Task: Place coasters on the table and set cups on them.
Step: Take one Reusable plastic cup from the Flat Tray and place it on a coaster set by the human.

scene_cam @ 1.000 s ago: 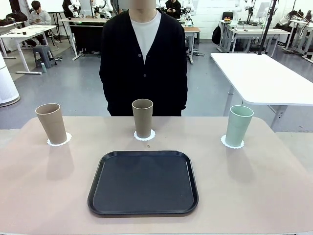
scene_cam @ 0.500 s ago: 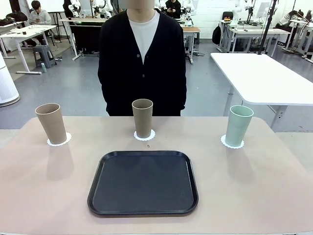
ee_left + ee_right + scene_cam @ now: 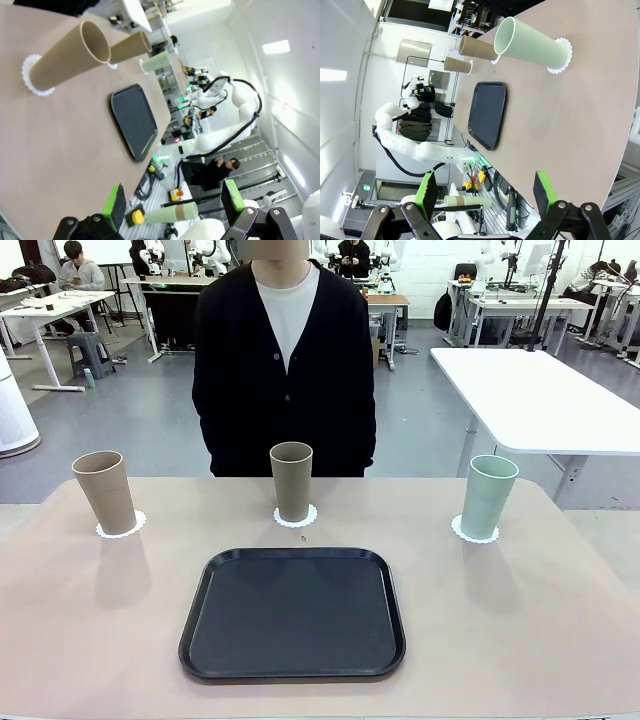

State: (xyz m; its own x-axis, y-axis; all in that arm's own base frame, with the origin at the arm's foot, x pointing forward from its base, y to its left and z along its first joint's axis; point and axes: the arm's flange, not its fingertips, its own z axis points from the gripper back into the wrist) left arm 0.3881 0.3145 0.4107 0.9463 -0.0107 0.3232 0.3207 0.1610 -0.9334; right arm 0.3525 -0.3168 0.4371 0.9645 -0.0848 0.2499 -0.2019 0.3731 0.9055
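Cups all upright on coasters along far side of table (image 3: 80,640): tan cup (image 3: 105,491) left, tan cup (image 3: 291,480) middle, mint cup (image 3: 487,496) right. Matte tapered tumblers, scalloped white discs (image 3: 121,527) beneath. Black rounded tray (image 3: 292,613) bare. My left gripper (image 3: 172,202), right gripper (image 3: 484,192) both spread apart, holding nothing. I judge task complete; nothing left to place.

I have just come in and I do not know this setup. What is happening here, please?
Nothing is being handled right now. Three cups, two tan and one mint green, each stand upright on a white coaster on the beige table. A black tray lies empty in front. Both grippers are open, holding nothing. A person stands at the far side.
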